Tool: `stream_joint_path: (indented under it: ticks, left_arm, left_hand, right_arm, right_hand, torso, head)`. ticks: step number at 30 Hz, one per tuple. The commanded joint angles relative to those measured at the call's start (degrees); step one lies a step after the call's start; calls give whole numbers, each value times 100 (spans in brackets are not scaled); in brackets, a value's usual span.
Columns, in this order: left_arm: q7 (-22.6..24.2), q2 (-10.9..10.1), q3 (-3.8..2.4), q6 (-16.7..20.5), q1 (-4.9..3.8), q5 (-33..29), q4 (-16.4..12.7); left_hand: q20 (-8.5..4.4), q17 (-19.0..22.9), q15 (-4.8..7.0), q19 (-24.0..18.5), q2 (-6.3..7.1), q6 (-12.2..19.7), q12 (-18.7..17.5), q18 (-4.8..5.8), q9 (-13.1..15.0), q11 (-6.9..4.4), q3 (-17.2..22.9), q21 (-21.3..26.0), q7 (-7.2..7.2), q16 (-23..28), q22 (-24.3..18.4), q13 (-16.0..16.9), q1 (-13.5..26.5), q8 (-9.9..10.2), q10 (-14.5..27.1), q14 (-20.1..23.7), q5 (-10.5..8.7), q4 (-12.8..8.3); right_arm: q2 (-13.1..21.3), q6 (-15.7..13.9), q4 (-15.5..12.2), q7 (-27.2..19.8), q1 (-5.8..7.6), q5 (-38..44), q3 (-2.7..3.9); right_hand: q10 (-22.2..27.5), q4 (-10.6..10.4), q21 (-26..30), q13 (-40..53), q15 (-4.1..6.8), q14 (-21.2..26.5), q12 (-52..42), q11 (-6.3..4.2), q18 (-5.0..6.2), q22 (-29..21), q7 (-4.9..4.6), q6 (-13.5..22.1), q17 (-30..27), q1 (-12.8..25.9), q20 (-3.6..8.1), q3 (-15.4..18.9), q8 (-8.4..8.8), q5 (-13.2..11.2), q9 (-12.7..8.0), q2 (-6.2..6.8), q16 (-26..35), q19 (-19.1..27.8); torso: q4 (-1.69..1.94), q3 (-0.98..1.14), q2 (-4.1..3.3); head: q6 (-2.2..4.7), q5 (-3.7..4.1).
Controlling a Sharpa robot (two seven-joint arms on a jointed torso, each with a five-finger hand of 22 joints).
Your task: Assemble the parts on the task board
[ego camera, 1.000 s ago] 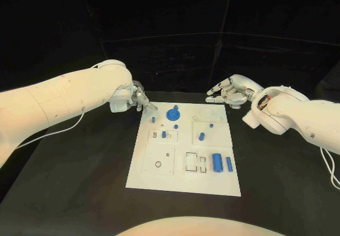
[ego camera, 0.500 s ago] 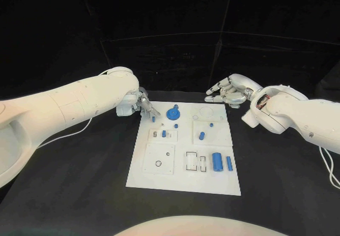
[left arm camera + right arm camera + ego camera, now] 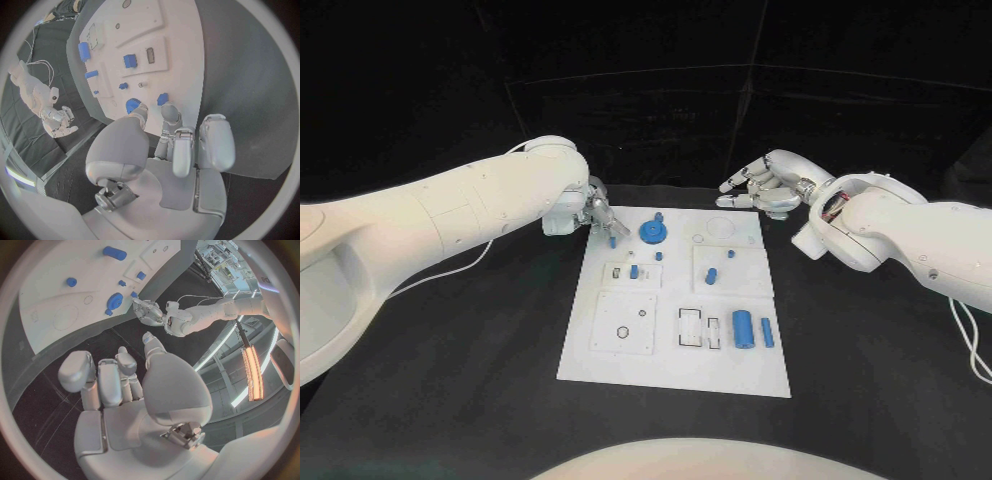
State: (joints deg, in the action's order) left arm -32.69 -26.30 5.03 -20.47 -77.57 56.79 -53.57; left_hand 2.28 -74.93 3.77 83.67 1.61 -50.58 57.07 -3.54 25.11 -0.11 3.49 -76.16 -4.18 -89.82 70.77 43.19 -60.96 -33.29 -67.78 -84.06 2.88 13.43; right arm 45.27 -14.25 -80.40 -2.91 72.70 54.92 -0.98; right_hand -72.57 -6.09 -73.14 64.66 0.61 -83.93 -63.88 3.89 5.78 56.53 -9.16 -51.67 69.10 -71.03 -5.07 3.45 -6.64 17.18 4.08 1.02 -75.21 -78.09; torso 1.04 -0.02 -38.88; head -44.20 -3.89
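Up close, the left wrist view shows the left hand close to a small blue peg at the task board's far corner; the right hand hovers loosely curled, grasping nothing.

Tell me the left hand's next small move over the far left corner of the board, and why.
Probably a small lift of the small blue part, once the pinch is sure. The left hand has its fingers down at this part near the far left corner of the task board; whether it is already gripped, I cannot tell. The right hand hovers beyond the far edge, holding nothing.
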Motion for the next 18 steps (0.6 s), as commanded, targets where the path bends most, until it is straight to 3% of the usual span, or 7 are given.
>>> stream_joint_path:
  ticks: [1,18]
  left_arm:
    - [35,21,-1,-133,-6,75,44]
    - [-67,55,-1,-181,1,451,49]
  left_hand:
    - [-18,-1507,22,84,-28,-46,23,-41,-8,-11,-27,-28,13,-18,9,2,-95,-24,-54,-594,20,-29]
    - [-31,-1507,39,91,-133,-107,95,-35,-8,-31,-19,-49,38,-18,47,66,-243,-85,-102,-594,20,-114]
  right_arm:
    - [0,41,-6,-33,10,18,5]
    - [-10,48,0,-37,10,18,5]
  right_hand:
    - [45,-6,32,-2,31,-170,26,-8,30,-8,24,3,1,26,11,41,-23,0,-6,-9,28,14]
    - [45,-6,32,-2,31,-170,26,-8,30,-8,24,3,1,26,11,41,-23,0,-6,-9,28,14]
  torso:
    - [1,-2,-1]
    - [6,-3,-3]
  head:
    - [1,11]
    - [-20,28]
